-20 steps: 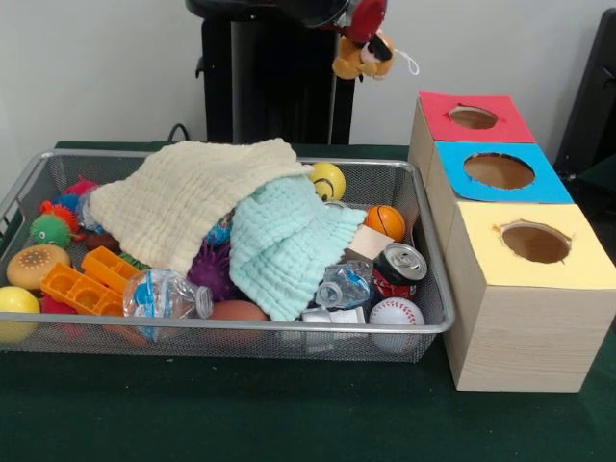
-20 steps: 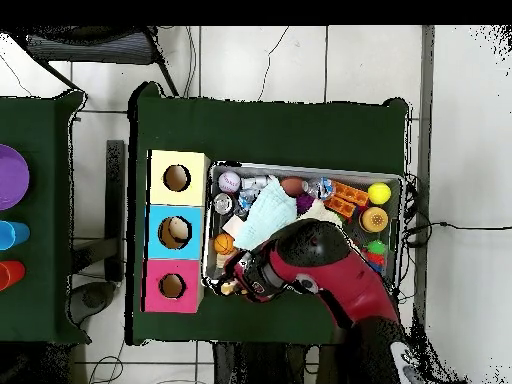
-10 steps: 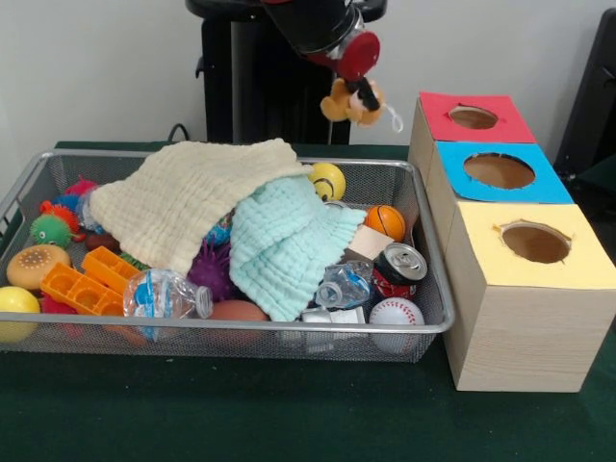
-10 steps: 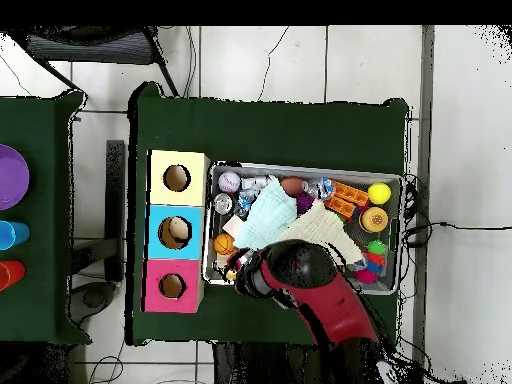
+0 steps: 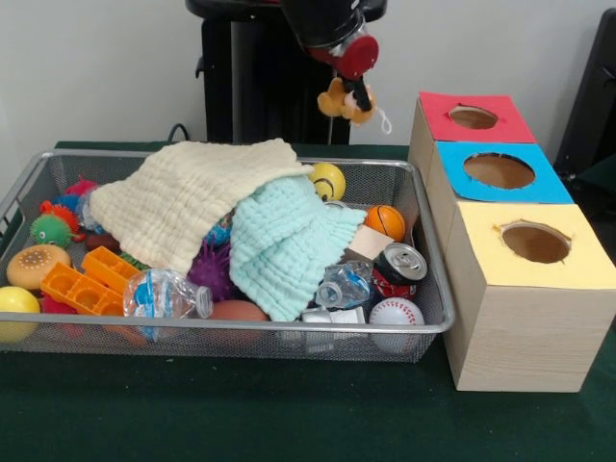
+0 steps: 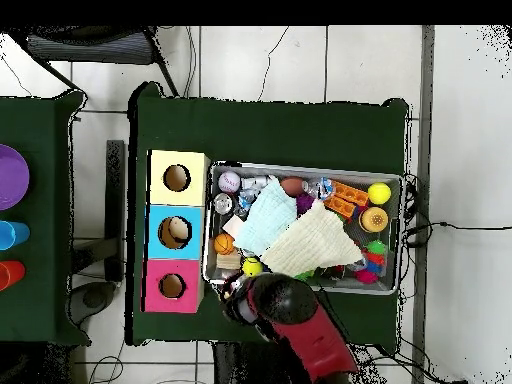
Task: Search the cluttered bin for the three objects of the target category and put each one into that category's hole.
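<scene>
Front view, taken left to right: the wire-mesh basket [image 5: 428, 322] lies on the green desk [image 5: 241, 414], filled with clutter. At its 9 o'clock end sit a yellow ball [image 5: 14, 310], a burger-shaped toy [image 5: 37, 265] and orange blocks [image 5: 91, 279]. A cream cloth [image 5: 192, 202] drapes over the middle, overlapping a mint cloth [image 5: 284, 245] beside it. Toward 3 o'clock lie a yellow smiley ball [image 5: 328, 180], a small basketball [image 5: 385, 221], a soda can [image 5: 397, 269] and a baseball [image 5: 396, 314].

Above the basket's far rim, near 12 o'clock, the claw [image 5: 360, 93] is clamped on a tan-orange plush toy [image 5: 344, 102], which hangs in the air clear of the clutter, its white string loop [image 5: 384, 121] dangling at 4 o'clock of it.

Beyond the basket's right end stands a row of three boxes, touching one another: red-topped [image 5: 475, 117] farthest, blue-topped [image 5: 500, 171] in the middle, yellow-topped [image 5: 531, 245] nearest, each with a round hole.

In the overhead view the red arm [image 6: 300, 325] hides the claw and toy, its end just outside the basket's [image 6: 300, 170] rim beside the red-topped box [image 6: 172, 286].
</scene>
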You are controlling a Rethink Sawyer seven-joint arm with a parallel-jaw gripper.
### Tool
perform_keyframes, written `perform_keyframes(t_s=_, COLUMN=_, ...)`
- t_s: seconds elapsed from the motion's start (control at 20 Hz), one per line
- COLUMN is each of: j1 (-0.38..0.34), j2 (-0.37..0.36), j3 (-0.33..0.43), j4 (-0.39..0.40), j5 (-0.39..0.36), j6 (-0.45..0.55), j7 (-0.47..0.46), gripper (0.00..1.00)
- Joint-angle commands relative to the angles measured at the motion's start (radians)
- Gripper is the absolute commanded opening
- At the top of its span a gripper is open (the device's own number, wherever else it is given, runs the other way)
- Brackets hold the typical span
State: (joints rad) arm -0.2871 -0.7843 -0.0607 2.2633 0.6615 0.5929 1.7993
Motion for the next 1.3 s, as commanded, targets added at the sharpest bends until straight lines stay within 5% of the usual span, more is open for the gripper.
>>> perform_keyframes(t_s=0.05, j1=0.025, j2=-0.133, j3=0.055, j4=0.050, j5=-0.071, j6=0.347, j7=0.257, gripper=0.00)
perform_keyframes(t_s=0.45, j1=0.092, j2=-0.136, j3=0.074, j4=0.015, j5=0.038, j6=0.473, j7=0.266, gripper=0.00)
perform_keyframes(t_s=1.3, j1=0.285, j2=0.064, j3=0.175, j4=0.117, j5=0.593, j6=0.269, j7=-0.119, gripper=0.00)
